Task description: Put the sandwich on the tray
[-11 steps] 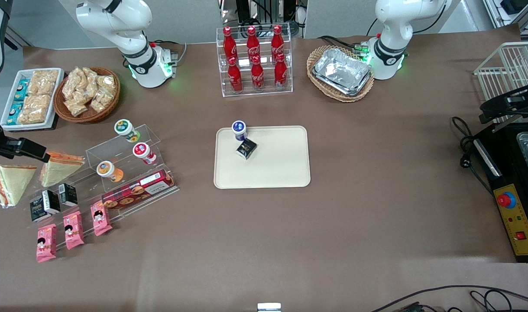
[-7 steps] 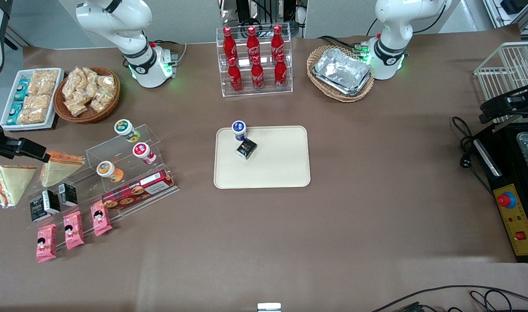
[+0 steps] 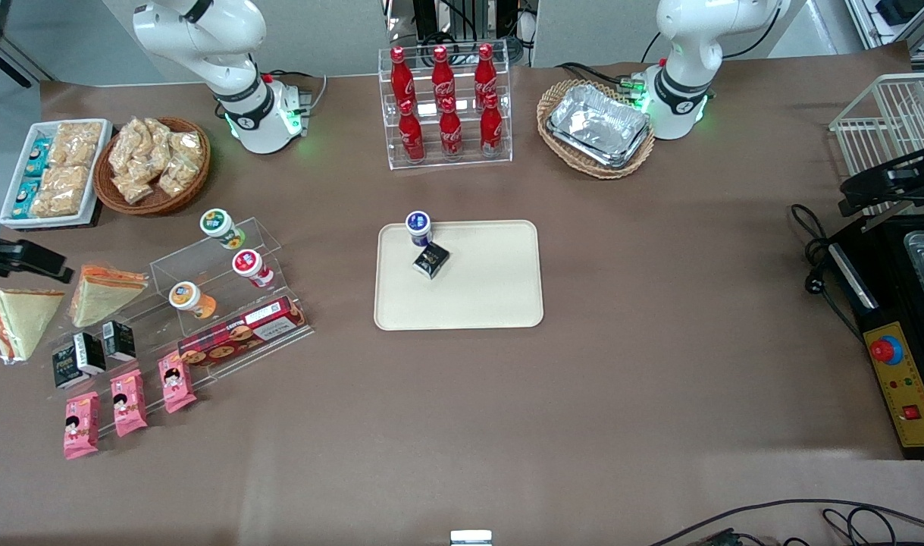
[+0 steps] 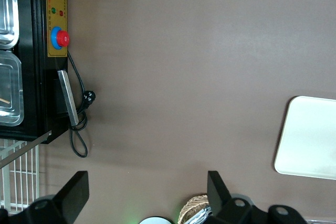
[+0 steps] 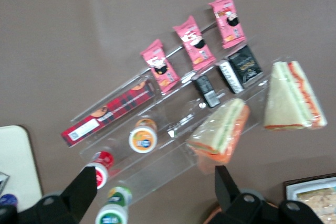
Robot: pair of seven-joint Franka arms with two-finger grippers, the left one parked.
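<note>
I see only part of my gripper [image 3: 22, 258], above the two sandwiches, fingers spread wide and holding nothing. The sandwich [image 3: 18, 320] lies at the working arm's end, well apart from the tray [image 3: 492, 296]. Three pink packets [image 3: 128, 402] lie nearby.

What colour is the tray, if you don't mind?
Cream-beige tray, best in front view; the gripper hovers above the snacks.

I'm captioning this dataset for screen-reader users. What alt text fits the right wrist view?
The open gripper hovers above a clear display stand, not holding anything. The wrapped sandwich lies on the brown table beside a second wedge, with pink snack packs and yogurt cups nearby.
</note>
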